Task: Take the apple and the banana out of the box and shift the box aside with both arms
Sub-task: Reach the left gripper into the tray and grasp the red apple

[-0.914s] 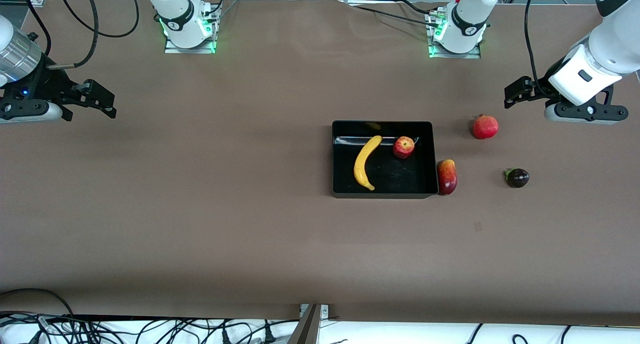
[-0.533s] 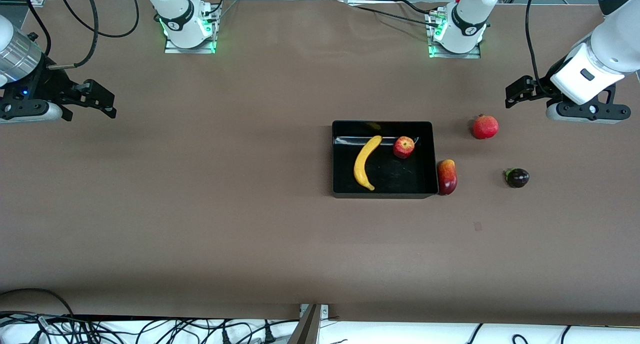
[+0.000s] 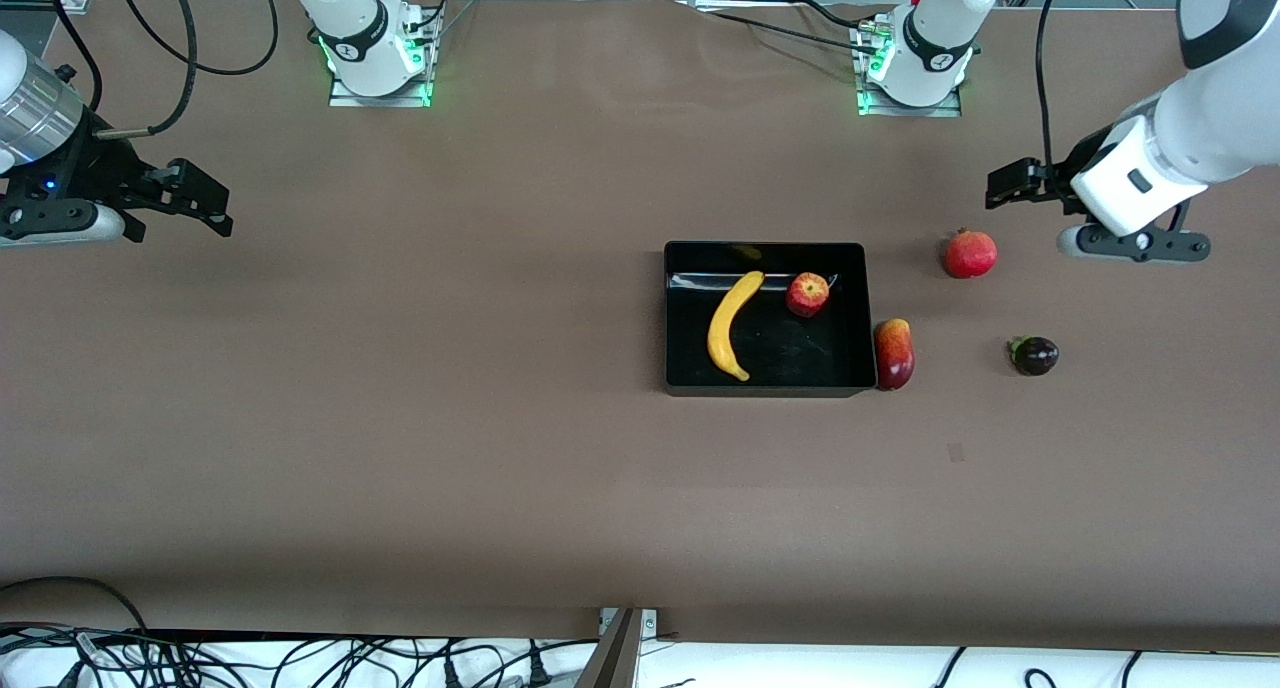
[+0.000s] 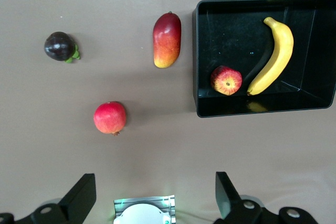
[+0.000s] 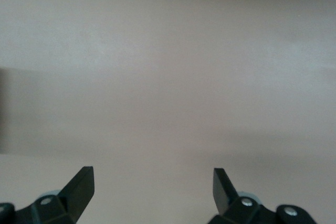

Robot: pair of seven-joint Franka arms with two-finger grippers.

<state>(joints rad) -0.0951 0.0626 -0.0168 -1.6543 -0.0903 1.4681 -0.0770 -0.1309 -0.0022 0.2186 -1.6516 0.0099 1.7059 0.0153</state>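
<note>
The black box (image 3: 766,251) sits mid-table with the yellow banana (image 3: 731,324) and the red apple (image 3: 807,295) in it. The red-yellow mango (image 3: 894,353) lies against the box's outer wall at the left arm's end. The red pomegranate (image 3: 970,253) and the dark purple mangosteen (image 3: 1034,355) lie on the table toward the left arm's end. My left gripper (image 3: 1010,186) is open and empty, up in the air beside the pomegranate. The left wrist view shows the box (image 4: 202,112), banana (image 4: 275,55), apple (image 4: 226,80), mango (image 4: 167,40), pomegranate (image 4: 109,117) and mangosteen (image 4: 59,46). My right gripper (image 3: 205,208) is open, empty, waiting at the right arm's end.
Both arm bases (image 3: 375,53) with green lights stand along the table's edge farthest from the front camera. Cables (image 3: 200,658) hang below the table's near edge. The right wrist view shows bare brown tabletop (image 5: 168,77) and a dark cable in the top right corner.
My left gripper has moved toward the middle of the table, closer to the pomegranate. The fruits, the box and the right arm have not moved.
</note>
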